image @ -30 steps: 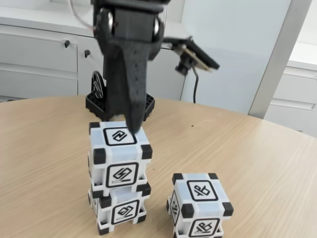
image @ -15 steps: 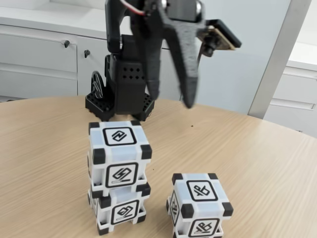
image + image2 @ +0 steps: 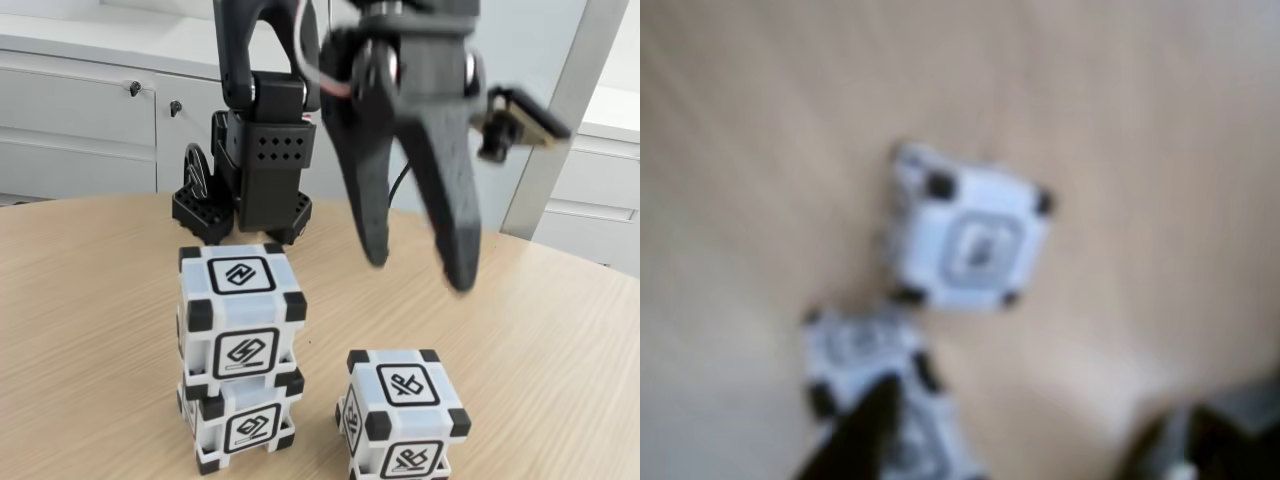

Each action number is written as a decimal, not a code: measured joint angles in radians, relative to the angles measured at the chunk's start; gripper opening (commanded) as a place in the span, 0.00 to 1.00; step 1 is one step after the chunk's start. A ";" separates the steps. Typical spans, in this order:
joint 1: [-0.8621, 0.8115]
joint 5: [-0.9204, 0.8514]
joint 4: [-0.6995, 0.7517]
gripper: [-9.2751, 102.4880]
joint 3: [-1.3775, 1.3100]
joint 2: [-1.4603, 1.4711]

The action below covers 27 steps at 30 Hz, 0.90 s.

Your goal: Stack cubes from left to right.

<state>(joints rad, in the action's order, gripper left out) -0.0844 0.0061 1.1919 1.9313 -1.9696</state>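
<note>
Two white cubes with black corners stand stacked at the left of the fixed view, the upper cube a little askew on the lower cube. A third cube sits alone on the table to their right. My gripper hangs open above the third cube, well clear of it, with nothing between its black fingers. The wrist view is blurred: one cube lies mid-frame and another cube at lower left is partly covered by a dark finger.
The arm's black base stands behind the stack on the round wooden table. White cabinets line the wall beyond. Bare tabletop lies to the right of the third cube.
The gripper has left the top of the stack, risen and swung to the right. Its fingers have spread wider. The cubes have not moved.
</note>
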 measured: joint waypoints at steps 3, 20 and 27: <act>0.000 0.002 -0.021 0.35 0.000 0.081; 0.000 0.028 -0.186 0.39 0.000 0.267; 0.000 0.075 -0.186 0.39 0.000 0.282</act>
<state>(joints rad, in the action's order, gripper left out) -0.0844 0.0813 1.0063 1.9313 -1.6874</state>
